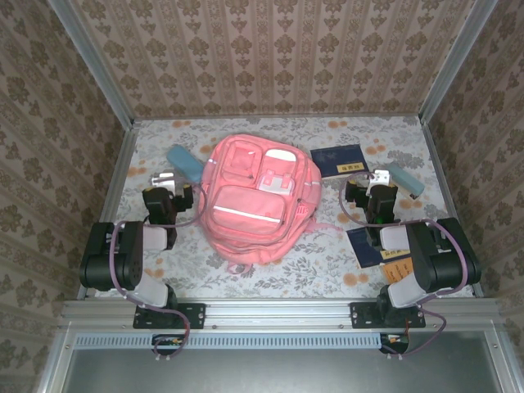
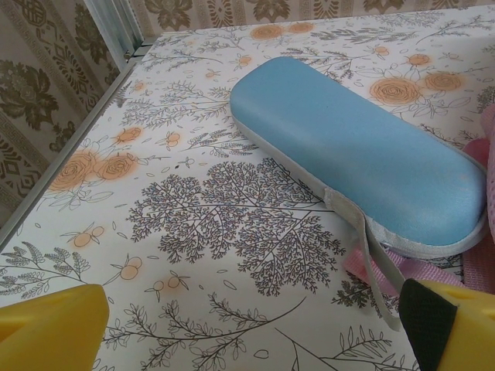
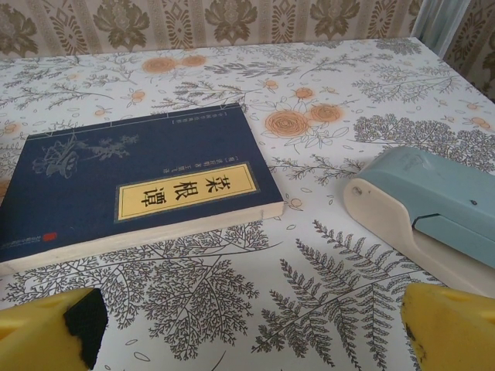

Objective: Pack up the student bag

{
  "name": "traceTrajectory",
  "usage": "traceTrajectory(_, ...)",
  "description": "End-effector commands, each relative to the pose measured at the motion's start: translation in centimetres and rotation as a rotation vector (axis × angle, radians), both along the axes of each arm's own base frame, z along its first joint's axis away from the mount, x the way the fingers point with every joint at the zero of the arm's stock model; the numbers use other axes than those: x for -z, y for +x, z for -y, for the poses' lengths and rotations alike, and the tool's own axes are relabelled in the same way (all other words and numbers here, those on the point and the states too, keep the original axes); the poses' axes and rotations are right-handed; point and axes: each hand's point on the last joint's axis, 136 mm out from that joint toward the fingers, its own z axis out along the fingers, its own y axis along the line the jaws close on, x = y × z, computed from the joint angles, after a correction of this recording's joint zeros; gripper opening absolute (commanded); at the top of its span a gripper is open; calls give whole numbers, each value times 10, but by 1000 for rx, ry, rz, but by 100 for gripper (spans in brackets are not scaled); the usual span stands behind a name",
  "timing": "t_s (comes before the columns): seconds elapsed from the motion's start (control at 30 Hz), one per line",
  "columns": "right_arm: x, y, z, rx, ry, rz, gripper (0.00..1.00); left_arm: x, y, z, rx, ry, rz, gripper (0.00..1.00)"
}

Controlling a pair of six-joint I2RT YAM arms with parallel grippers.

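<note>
Top external, packing apparently at its start: student bag lying central on the tabletop, left fingers spread empty before a blue case, right fingers spread before a navy book, a reach-and-pinch probably next.

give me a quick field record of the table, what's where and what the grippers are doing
bag: student bag, front up, mid-table
left of bag: blue case, flat
right rear of bag: dark blue book, flat
far right: pale blue device
by right arm: second book, orange booklet
left gripper: open, empty, facing blue case
right gripper: open, empty, facing dark blue book and device
</note>
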Motion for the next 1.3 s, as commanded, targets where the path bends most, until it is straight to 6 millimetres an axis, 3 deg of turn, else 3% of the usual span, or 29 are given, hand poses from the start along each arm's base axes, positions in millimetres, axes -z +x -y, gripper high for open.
traceTrajectory(0.0, -10, 7, 4, 11, -12, 34, 100, -9, 8, 1, 17, 3, 28, 100)
traceTrajectory(0.17, -13, 7, -2, -21, -15, 42, 100, -13, 5, -9, -43, 1, 54, 100)
traceTrajectory(0.3, -32, 1, 1, -6, -18, 45, 100, -24, -1, -12, -60, 5, 71, 100)
traceTrajectory(0.47, -71, -8, 8, 61, 48, 14, 100, -53, -7, -21, -126, 7, 56, 100)
traceTrajectory(0.63, -78, -20, 3, 123, 212, -159, 100, -83, -13, -17, -160, -118, 0, 100)
traceTrajectory(0.8, -76, -21, -48, -49, 457, -246, 100, -109, -13, 29, 9, -289, -61, 100)
traceTrajectory(1.0, -54, -22, -141, -228, 587, -412, 96, -119, -14, 108, 255, -411, -186, 100)
traceTrajectory(1.13, -30, -20, -184, -263, 650, -504, 90, -104, -21, 163, 377, -443, -306, 98)
traceTrajectory(1.27, -10, -14, -202, -239, 673, -549, 85, -77, -28, 213, 462, -447, -446, 84)
